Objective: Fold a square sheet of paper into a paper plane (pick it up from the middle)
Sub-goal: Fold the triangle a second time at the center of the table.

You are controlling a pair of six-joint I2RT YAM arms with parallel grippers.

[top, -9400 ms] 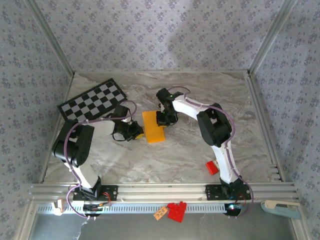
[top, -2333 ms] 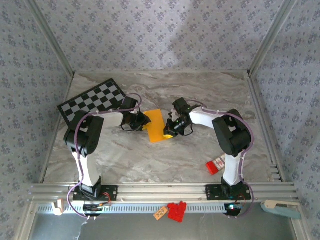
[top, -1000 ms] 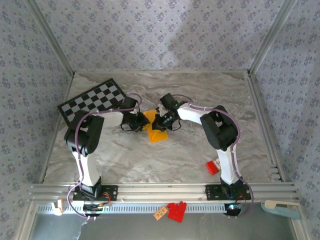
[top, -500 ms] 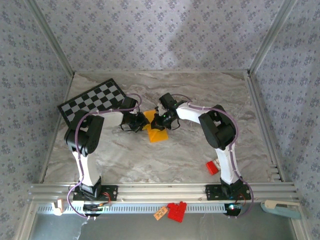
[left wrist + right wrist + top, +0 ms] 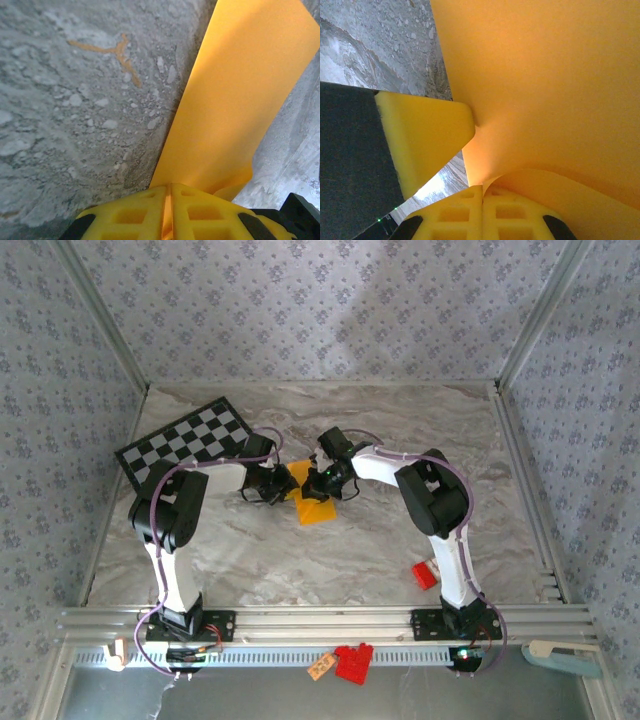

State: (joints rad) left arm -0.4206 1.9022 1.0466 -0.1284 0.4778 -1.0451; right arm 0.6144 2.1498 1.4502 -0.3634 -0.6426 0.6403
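The left hand (image 5: 168, 194) is clamped on an edge of the square sheet of paper (image 5: 235, 100), and the right hand (image 5: 482, 195) is pinched shut on a curled part. The sheet is held between them at the middle of the desk (image 5: 400, 430).

No legible text, number or brand. The orange tag (image 5: 320, 666) is too small to read. A Y-shaped orange mark (image 5: 111, 50) marks the worktop (image 5: 60, 125) ahead-left of the left end effector (image 5: 170, 192).
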